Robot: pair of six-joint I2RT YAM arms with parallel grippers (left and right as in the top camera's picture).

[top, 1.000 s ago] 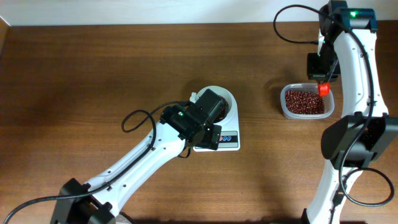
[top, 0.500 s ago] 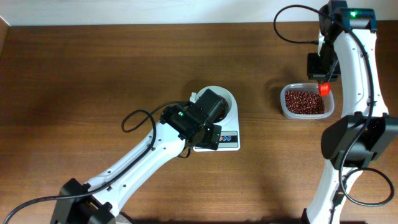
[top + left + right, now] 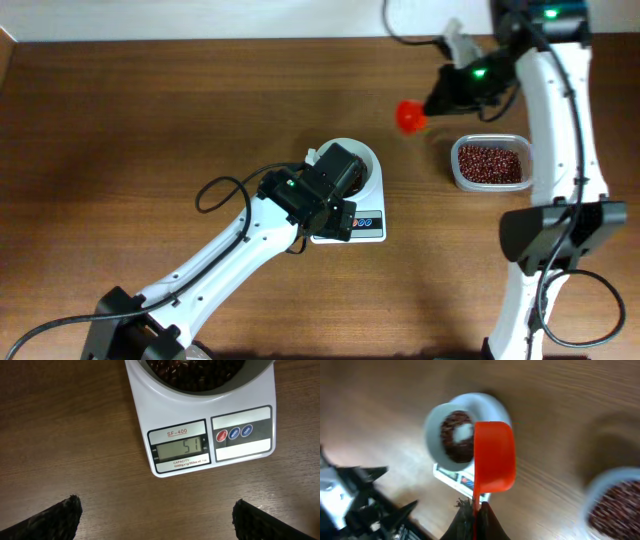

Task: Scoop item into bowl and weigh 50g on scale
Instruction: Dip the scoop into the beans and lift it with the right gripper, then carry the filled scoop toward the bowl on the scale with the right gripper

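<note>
Your left arm (image 3: 235,245) hangs over the front of the scale (image 3: 200,410). The left jaws are spread wide with nothing in them, and you see only the two dark fingertips (image 3: 57,517) at the bottom corners of the left wrist view. The white bowl (image 3: 252,377) sits on the scale, and the red-brown beans (image 3: 195,372) are in it. The little display (image 3: 180,448) reads 51, so the bowl looks a tiny bit over what the task asks for. Your right arm (image 3: 560,110) is up in the air, and the right jaws are pinched tight on the handle of the red scoop (image 3: 410,117). The scoop hangs above the bare table (image 3: 150,120), between the scale and the clear tub (image 3: 453,168), touching neither. The spare beans (image 3: 490,163) lie in that tub. The right wrist view is blurry, but the scoop looks empty there. So I think you are still at work with the scoop: your right arm is swinging it from the tub toward the scale. Next, you need to choose. If one over is close enough, the scoop can go down on the table, away from the scale. If not, you have to lift out just a few beans with a very light touch. Keep the scoop and both arms off the scale so the number does not jump.
</note>
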